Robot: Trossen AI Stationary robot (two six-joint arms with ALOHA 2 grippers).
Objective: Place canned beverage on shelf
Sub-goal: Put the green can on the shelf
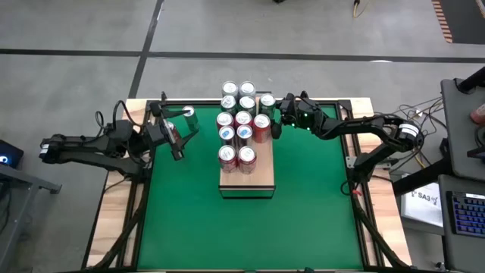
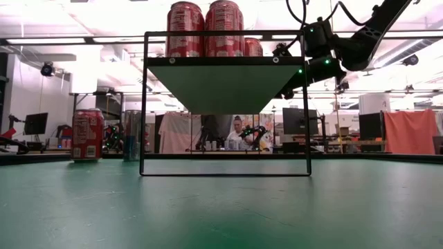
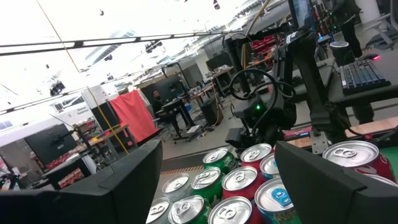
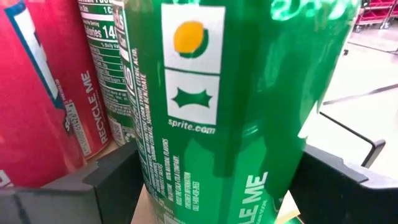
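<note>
Counting cans [image 1: 242, 117]: ~10 on shelf [image 1: 247, 182] | 1 green can (Sprite) [image 4: 236, 106] in right claw [image 1: 274, 115]

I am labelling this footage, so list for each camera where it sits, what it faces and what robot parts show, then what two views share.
High view: overhead, looking straight down on the shelf; both arms show.
Low view: at table height, facing across into the room; an arm enters from above.
Left wrist view: on the left arm, over the can tops; its left gripper shows open.
Right wrist view: on the right arm; right gripper around the green can.
Shared: high and low views both show the red cans on the shelf.
</note>
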